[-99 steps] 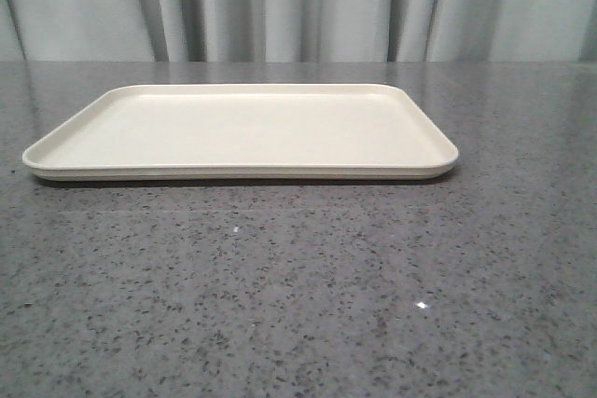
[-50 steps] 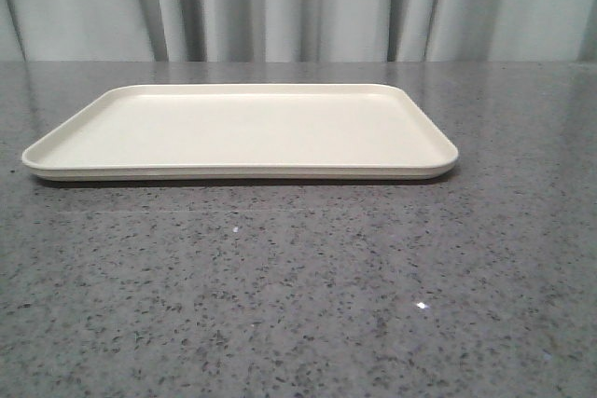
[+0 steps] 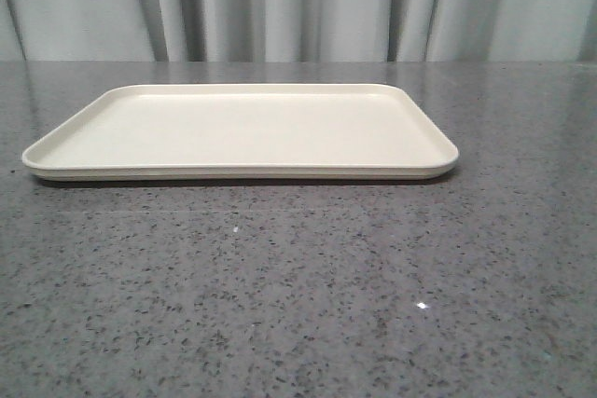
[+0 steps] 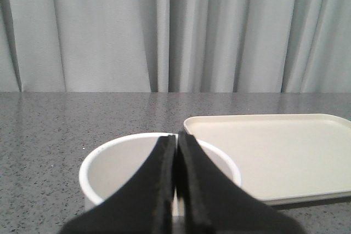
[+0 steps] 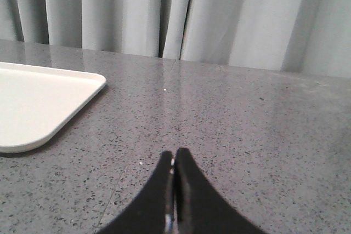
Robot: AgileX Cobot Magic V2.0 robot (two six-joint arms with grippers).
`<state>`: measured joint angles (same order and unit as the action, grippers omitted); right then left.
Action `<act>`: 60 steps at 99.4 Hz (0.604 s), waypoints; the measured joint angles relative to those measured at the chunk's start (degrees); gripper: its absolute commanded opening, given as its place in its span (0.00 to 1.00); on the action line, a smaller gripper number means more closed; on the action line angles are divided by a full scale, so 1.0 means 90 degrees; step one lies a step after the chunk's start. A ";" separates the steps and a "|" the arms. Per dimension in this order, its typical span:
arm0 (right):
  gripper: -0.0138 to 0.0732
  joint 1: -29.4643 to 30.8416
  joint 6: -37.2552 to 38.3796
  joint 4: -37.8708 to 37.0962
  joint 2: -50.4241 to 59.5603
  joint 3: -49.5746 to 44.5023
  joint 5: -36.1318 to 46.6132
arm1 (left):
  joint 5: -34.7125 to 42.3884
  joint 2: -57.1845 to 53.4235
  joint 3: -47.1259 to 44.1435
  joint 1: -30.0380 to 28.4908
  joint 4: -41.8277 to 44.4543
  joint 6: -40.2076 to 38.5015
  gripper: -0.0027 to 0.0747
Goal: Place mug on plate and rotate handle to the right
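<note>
On my front camera, only the large flat cream-coloured rectangular plate (image 3: pixel 241 132) with rounded corners and a low rim shows, lying on the speckled grey stone tabletop (image 3: pixel 298 295) before pale grey pleated curtains (image 3: pixel 298 2); neither arm appears there.

My left wrist camera supplies what that view lacks: the white cylindrical mug (image 4: pixel 123 160), open mouth up, stands on the tabletop just beside the plate's (image 4: pixel 274 154) near left corner, not on it. In the front view it would sit off-frame around 8 o'clock from the plate. The left gripper (image 4: pixel 175 152), its two black fingers pressed together with no gap, hangs directly in front of the mug's rim; I cannot tell whether it touches the mug. The fingers hide the mug's near side, so neither the handle nor any printed face is visible to me.

My right wrist camera shows the right gripper (image 5: pixel 174 163), fingers likewise closed tip to tip and holding nothing, above bare tabletop, with the plate's (image 5: pixel 44 102) rounded corner at its 10 o'clock, well apart.

No brand, label or lettering is legible in any view.

Against the front pictures from a second and a half-second ago, I see no change: the plate lies in the same spot.
</note>
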<state>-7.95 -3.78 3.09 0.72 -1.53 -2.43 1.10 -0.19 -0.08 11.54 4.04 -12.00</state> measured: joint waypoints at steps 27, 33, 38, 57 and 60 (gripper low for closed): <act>0.03 0.0000 0.0000 0.0000 0.0000 0.0000 0.0012 | 0.0013 0.0000 0.0000 0.0000 -0.0011 0.0000 0.01; 0.03 0.0000 0.0000 0.0000 0.0000 0.0000 0.0026 | 0.0089 0.0000 0.0000 0.0000 -0.0057 0.0000 0.01; 0.03 0.0000 0.0000 0.0000 0.0000 0.0000 0.0076 | 0.0184 0.0000 0.0000 0.0000 -0.0134 0.0000 0.01; 0.03 0.0000 0.0085 0.0000 0.0000 0.0000 0.0319 | 0.0386 0.0000 0.0152 0.0000 -0.0290 0.0000 0.01; 0.03 0.0000 0.0111 0.0000 0.0000 0.0000 0.0331 | 0.0386 0.0000 0.0219 0.0000 -0.0301 0.0000 0.01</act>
<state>-7.95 -2.79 3.09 0.72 -1.53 0.55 4.57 -0.19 1.88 11.54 1.34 -12.00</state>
